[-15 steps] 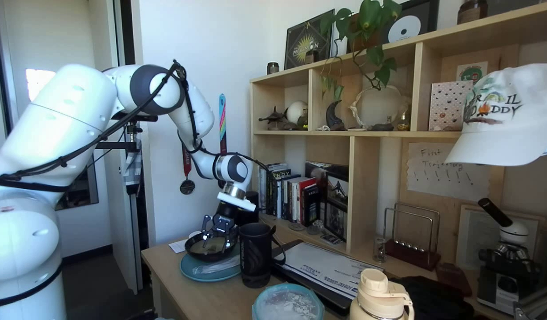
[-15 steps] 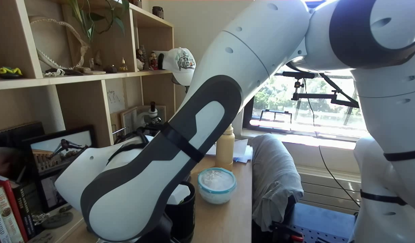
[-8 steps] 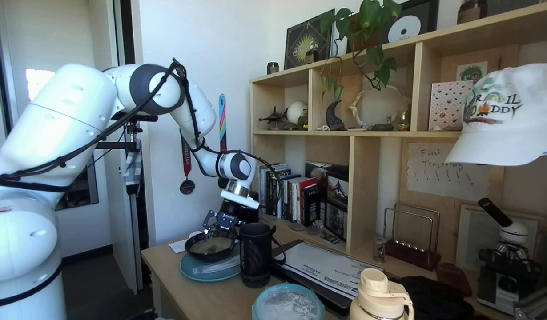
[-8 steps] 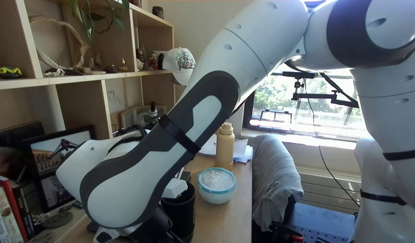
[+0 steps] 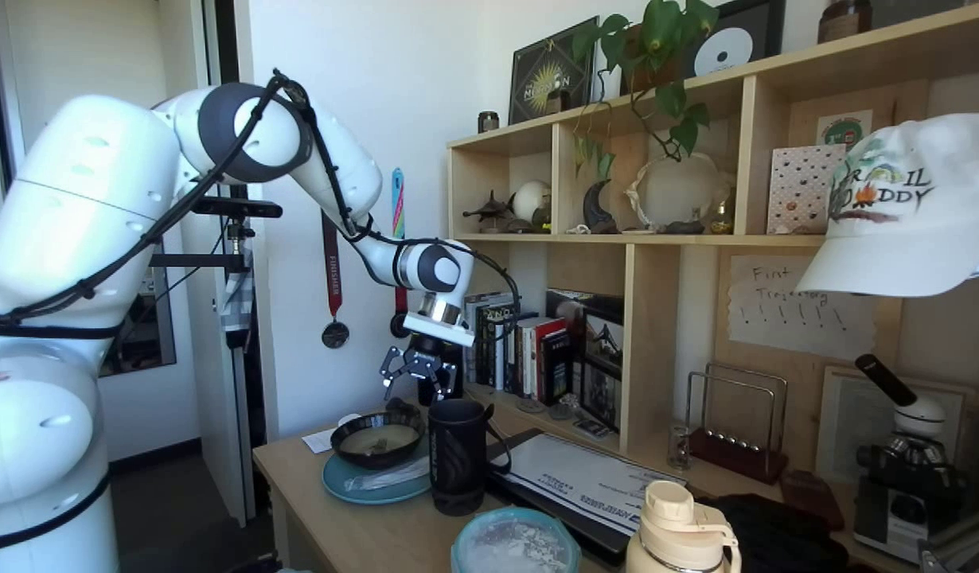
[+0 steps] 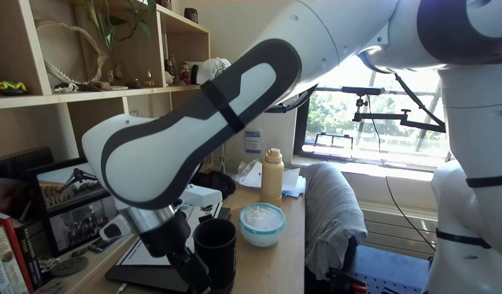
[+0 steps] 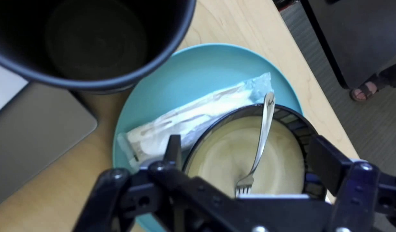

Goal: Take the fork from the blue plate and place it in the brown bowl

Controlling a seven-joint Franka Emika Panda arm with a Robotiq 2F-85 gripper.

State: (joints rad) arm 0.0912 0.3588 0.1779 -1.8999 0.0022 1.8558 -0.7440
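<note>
The brown bowl point(image 7: 281, 154), dark outside and pale inside, sits on the blue plate point(image 7: 191, 77). Both also show in an exterior view, the bowl point(image 5: 378, 460) on the plate point(image 5: 378, 497). The silver fork point(image 7: 265, 132) lies in the bowl, tines at the bottom and handle leaning over the rim. A clear-wrapped packet point(image 7: 198, 109) lies on the plate beside the bowl. My gripper point(image 7: 249, 158) is open and empty, fingers spread wide. In an exterior view the gripper point(image 5: 416, 383) hangs above and behind the bowl, apart from it. In the other exterior picture the gripper point(image 6: 196, 273) hides the plate area.
A tall black mug point(image 5: 458, 458) stands close beside the plate, its rim point(image 7: 146, 69) large in the wrist view. A dark laptop with a paper point(image 5: 577, 481) lies behind it. A teal-lidded container point(image 6: 262, 224) and a yellow bottle point(image 6: 272, 175) stand further along. A shelf point(image 5: 649, 342) rises behind.
My gripper has risen out of the bowl and moved up and toward the shelf. The fork stays in the bowl. The bowl, plate and mug have not moved.
</note>
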